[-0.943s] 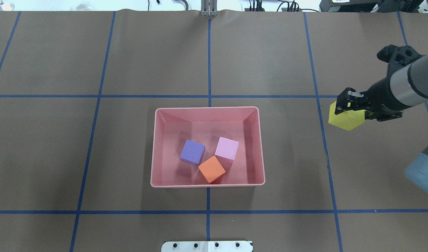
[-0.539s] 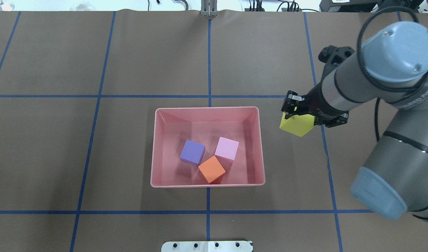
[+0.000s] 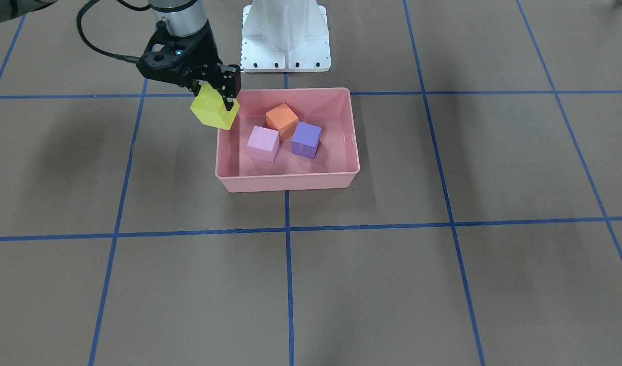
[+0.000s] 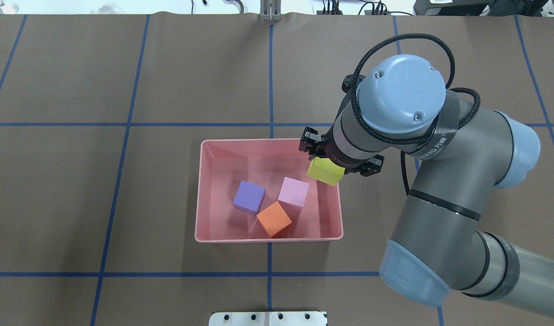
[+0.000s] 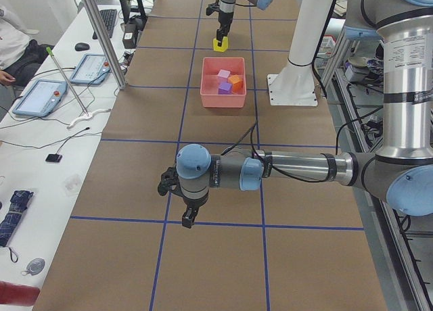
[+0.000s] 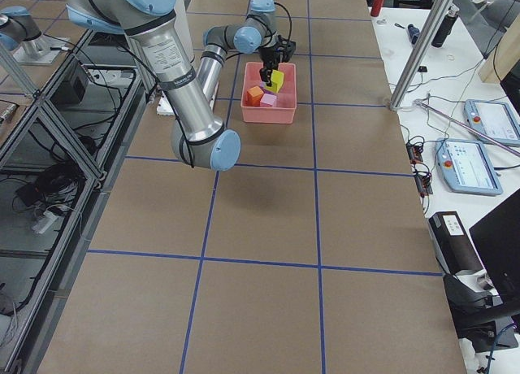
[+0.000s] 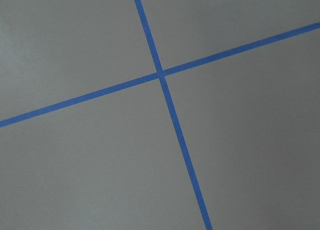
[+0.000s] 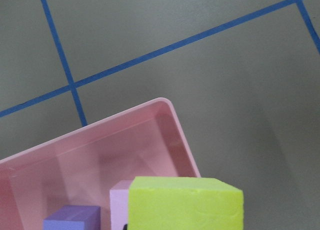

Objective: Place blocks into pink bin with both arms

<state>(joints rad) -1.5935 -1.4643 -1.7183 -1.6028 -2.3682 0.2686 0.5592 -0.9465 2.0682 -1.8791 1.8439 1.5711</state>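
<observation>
The pink bin [image 4: 268, 239] [image 3: 285, 184] stands at mid-table and holds the purple block [image 4: 249, 196], the light pink block [image 4: 293, 191] and the orange block [image 4: 274, 218]. My right gripper [image 4: 332, 162] [image 3: 217, 99] is shut on the yellow block [image 4: 324, 171] [image 3: 213, 111] and holds it in the air over the bin's right wall, near the far right corner. The right wrist view shows the yellow block [image 8: 185, 202] above the bin's corner [image 8: 165, 120]. My left gripper [image 5: 188, 220] shows only in the exterior left view, far from the bin; I cannot tell whether it is open or shut.
Brown table paper carries a grid of blue tape lines [image 7: 160, 72]. The white pedestal base [image 3: 285, 35] stands just behind the bin on the robot's side. A side bench with tablets [image 5: 40, 98] runs along the table's far edge.
My right arm has swung left with the yellow block, from the table's far right to over the bin's right wall. The three blocks in the bin have not moved.
</observation>
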